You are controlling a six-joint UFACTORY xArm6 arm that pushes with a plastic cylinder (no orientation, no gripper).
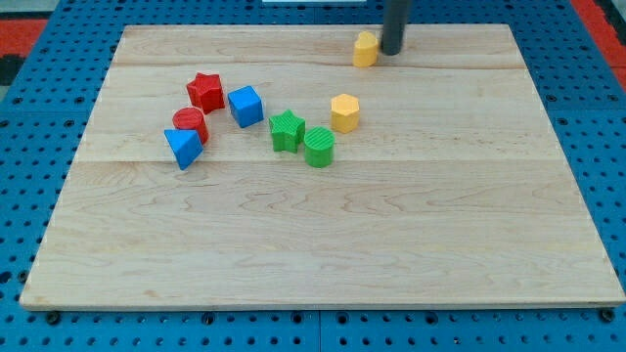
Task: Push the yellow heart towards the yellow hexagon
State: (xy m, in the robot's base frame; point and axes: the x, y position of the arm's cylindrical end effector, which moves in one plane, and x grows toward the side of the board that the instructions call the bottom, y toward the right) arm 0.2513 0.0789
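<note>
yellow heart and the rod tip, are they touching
Cannot tell. In the camera view my tip sits right against the view's right side of the yellow heart, with no board showing between them, but actual contact isn't plain.

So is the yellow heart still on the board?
On. The yellow heart sits on the board near its top edge, my tip at its right.

text: none legible | labels: none on the blocks | brands: none | numbers: none | signs: none | bench (pixel 323 254): plain wood grain, no print | surrounding blue pegboard (pixel 29 323): unmarked
</note>
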